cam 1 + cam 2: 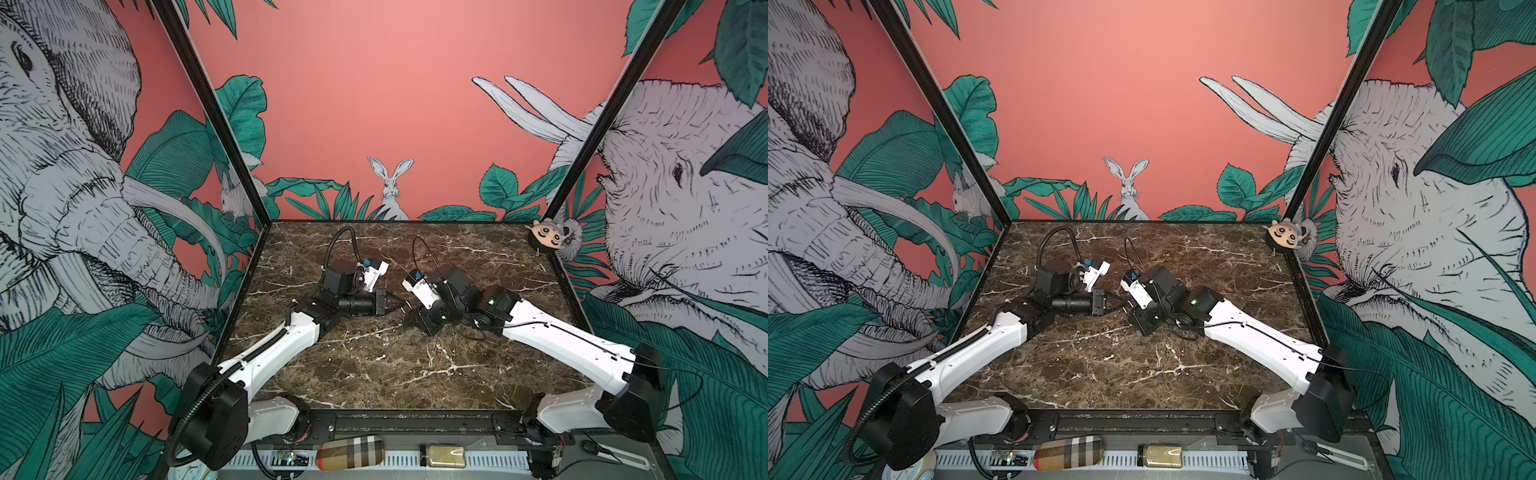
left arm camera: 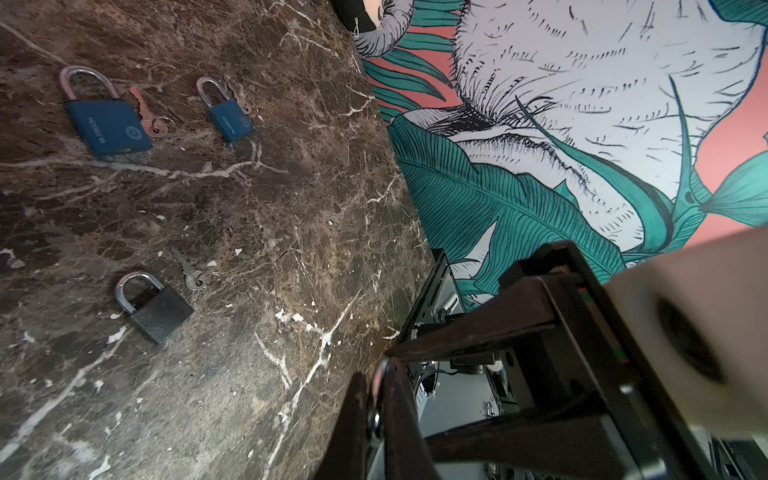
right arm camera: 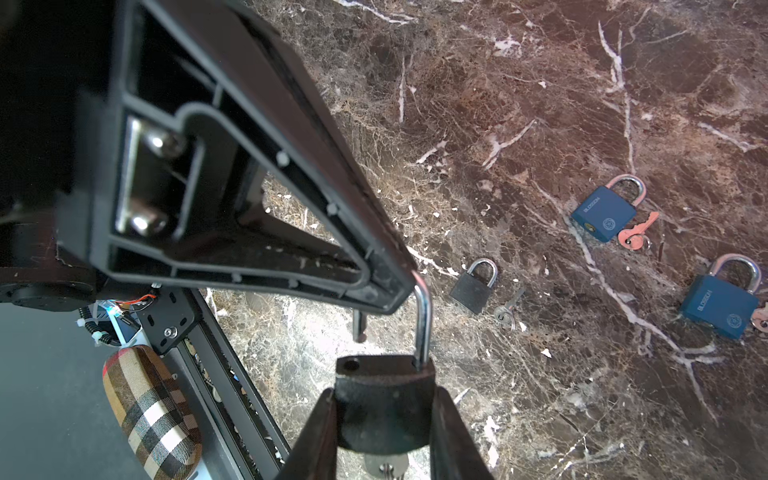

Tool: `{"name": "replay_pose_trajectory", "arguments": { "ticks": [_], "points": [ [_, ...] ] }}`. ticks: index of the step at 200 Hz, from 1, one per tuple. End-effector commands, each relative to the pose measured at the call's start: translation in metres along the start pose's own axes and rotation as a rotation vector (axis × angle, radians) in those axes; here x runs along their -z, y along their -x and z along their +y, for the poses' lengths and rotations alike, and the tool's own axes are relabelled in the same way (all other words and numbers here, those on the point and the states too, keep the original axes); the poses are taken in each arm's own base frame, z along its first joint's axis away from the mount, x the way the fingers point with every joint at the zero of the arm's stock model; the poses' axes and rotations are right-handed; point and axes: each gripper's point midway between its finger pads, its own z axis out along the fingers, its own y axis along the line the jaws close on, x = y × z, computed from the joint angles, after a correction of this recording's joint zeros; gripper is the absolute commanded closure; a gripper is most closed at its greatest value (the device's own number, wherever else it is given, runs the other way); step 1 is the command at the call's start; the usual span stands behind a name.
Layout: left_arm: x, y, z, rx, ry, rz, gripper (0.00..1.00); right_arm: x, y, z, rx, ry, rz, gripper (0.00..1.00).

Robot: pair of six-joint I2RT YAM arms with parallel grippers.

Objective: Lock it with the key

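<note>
Under inspection: black padlock (image 3: 382, 411), small, dark grainy body, clamped in the right gripper (image 3: 384, 392). Silver shackle (image 3: 424, 324) is open: one leg seated, the free leg raised clear of its hole. Silver key (image 3: 386, 465) sits below the body (mostly hidden).

White arms (image 1: 286, 349), black joints (image 1: 220, 415), cables (image 1: 176, 428).

table (image 1: 374, 374): we see brown marble with white veins
left pincer (image 1: 397, 308): mid-table, pointing right
right pincer (image 1: 409, 318): just beside left pincer, jaws too dark for us to read
plush toy (image 1: 547, 237): far right corner
plaid case (image 1: 351, 453): below front edge
</note>
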Motion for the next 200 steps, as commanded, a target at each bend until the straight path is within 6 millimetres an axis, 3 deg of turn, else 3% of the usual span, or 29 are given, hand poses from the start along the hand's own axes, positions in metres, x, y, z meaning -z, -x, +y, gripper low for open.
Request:
{"name": "replay_pose_trajectory", "arguments": {
  "ticks": [1,118,200],
  "points": [
    [0.002,0.008,-0.008,-0.012,0.007,-0.013,0.93,0.005,0.013,0.003,0.007,0.012,-0.045,0.89],
    [0.012,0.020,-0.022,-0.087,0.045,-0.025,1.00,0.009,0.016,-0.002,-0.005,-0.013,-0.089,0.72],
    [0.020,0.025,-0.030,-0.116,0.058,-0.050,1.00,0.014,0.012,-0.008,-0.045,-0.026,-0.131,0.51]
  ]
}}
